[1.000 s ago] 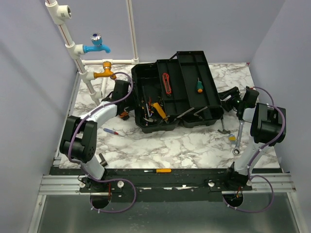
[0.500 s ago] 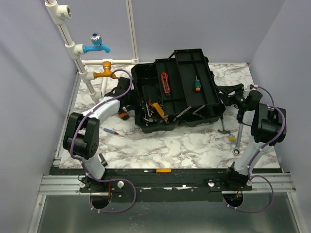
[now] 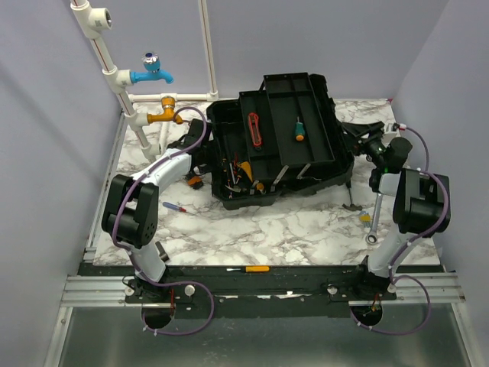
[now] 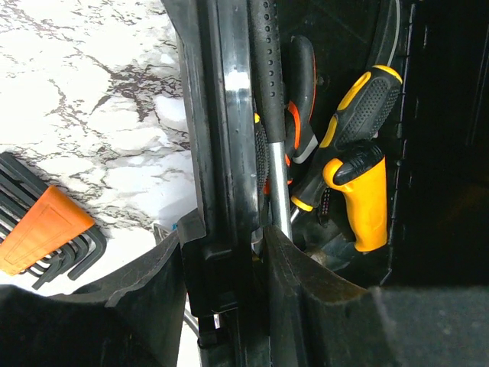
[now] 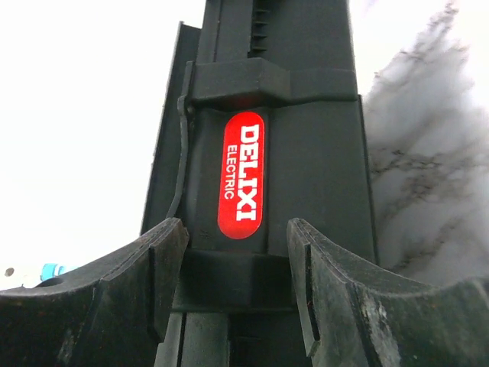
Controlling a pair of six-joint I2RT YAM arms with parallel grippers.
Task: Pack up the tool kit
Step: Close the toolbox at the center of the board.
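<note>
The black toolbox [image 3: 229,138] stands open at the back middle of the marble table. Its lid part [image 3: 306,157], with a red utility knife and a green-handled screwdriver [image 3: 299,130] on it, is tilted up. My left gripper [image 3: 203,145] is shut on the box's left wall [image 4: 221,153]; yellow-black tool handles [image 4: 359,199] lie inside. My right gripper [image 3: 361,140] has its jaws closed around the lid's edge with the red DELIXI label [image 5: 243,172].
An orange hex key set [image 3: 195,182] and a small screwdriver [image 3: 174,206] lie left of the box. A wrench [image 3: 375,218] and a hammer [image 3: 353,205] lie at the right. A yellow-handled screwdriver [image 3: 248,269] lies at the front edge. Blue [image 3: 150,70] and orange [image 3: 166,115] taps stand back left.
The lid part has swung up and leftward over the box. My right gripper has moved back and up with it. My left gripper has stayed on the box's left wall.
</note>
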